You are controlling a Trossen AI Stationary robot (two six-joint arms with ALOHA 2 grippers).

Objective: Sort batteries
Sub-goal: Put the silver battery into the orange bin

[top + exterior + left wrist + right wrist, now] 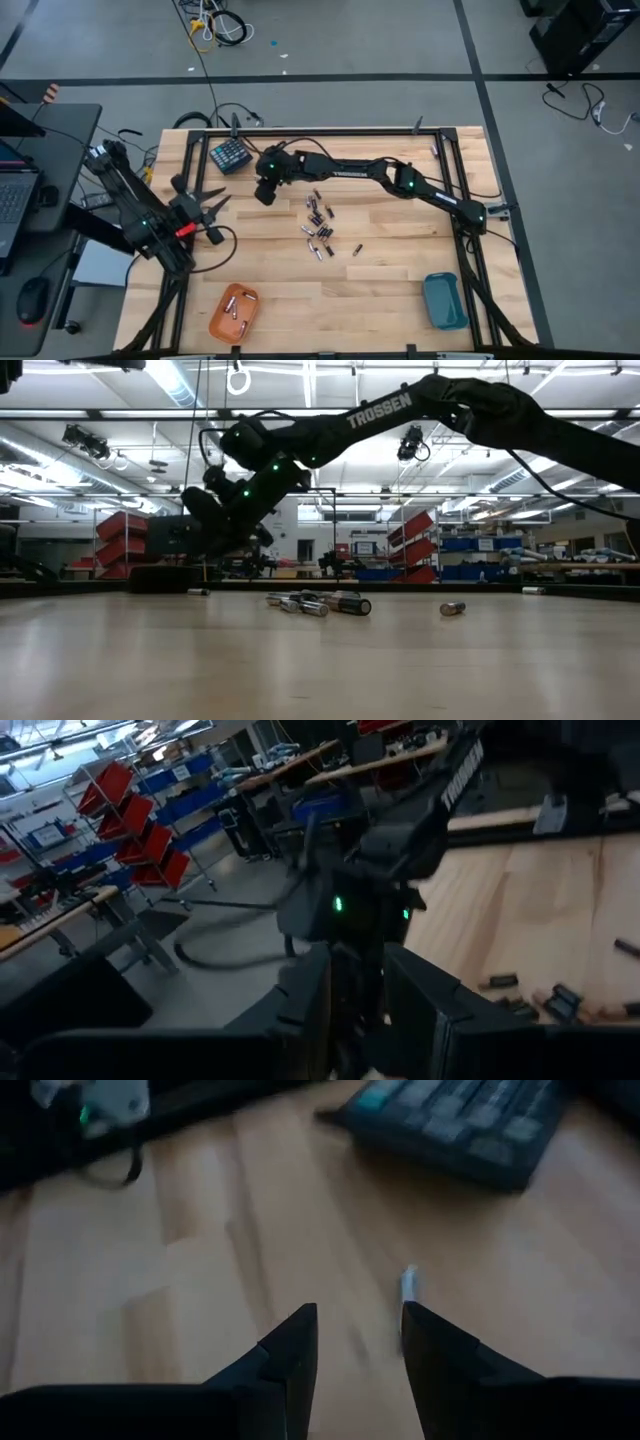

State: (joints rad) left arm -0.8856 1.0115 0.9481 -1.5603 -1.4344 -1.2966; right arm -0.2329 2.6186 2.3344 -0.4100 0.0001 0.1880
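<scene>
While overhead hides it, right gripper (358, 1342) jaws parted over one battery (409, 1284); left jaws partly open

Dark arms (350, 170); white TROSSEN lettering

Most of the worktop (400, 290) is bare wood, so there's loads of passing room across the near half between the orange tray (234, 310) at the near left edge and the blue tray (444, 300) near the right one. Clutter sits mid-worktop: the scattered batteries (318, 228). The right arm (380, 175) stretches across the far side, blocking that lane, with the dark calculator (230, 155) by the far left corner.
</scene>
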